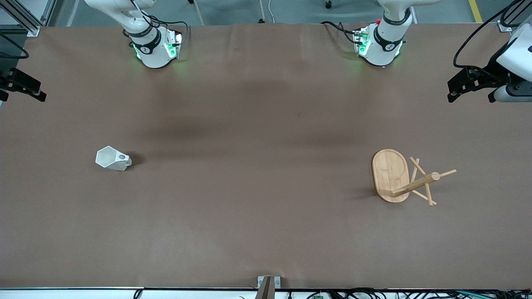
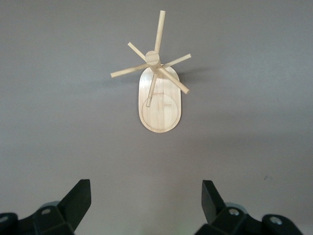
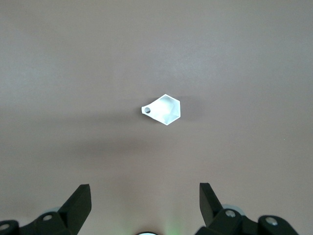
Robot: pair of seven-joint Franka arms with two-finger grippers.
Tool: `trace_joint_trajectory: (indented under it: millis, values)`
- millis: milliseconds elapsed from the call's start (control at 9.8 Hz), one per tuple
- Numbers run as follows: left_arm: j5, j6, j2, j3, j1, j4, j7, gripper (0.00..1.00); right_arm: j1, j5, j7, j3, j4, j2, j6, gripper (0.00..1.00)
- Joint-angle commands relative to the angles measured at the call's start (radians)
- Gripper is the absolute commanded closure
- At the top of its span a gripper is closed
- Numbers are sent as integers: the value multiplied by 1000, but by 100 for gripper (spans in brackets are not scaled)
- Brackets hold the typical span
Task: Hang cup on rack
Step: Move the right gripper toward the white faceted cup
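The white faceted cup (image 1: 112, 158) rests on the table toward the right arm's end. Its open mouth and holed handle both show from above, and the handle points toward the left arm's end. It also shows in the right wrist view (image 3: 164, 109). The bamboo rack (image 1: 405, 178) stands upright on its oval base toward the left arm's end, and shows in the left wrist view (image 2: 157, 93). My right gripper (image 1: 21, 96) (image 3: 145, 196) hangs high over the table by the cup, open and empty. My left gripper (image 1: 470, 96) (image 2: 145, 196) hangs high over the table by the rack, open and empty.
The brown table (image 1: 266, 124) carries only the cup and the rack. The two arm bases (image 1: 151, 50) (image 1: 380, 45) stand along its edge farthest from the front camera. A small metal bracket (image 1: 268, 284) sits at the nearest edge.
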State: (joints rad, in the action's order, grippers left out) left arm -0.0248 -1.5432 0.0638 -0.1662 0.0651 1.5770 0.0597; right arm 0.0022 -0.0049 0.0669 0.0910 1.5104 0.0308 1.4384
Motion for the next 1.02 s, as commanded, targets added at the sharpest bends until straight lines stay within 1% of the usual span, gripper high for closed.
trace_joint_trajectory:
  millis: [0, 510, 714, 918]
  values:
    - [-20, 14, -15, -6, 1, 6, -6, 0, -1, 5, -2, 3, 14, 14, 0, 3]
    - [-4, 15, -29, -4, 9, -14, -14, 0, -2, 5, 13, 6, 25, 15, 23, 2]
    - [-4, 15, -29, -4, 7, -12, -15, 0, -7, 5, 16, 18, 34, 14, 39, 2]
    - [-4, 15, -29, -4, 6, -12, -14, 0, -10, 3, 24, 35, 136, 15, 107, 2]
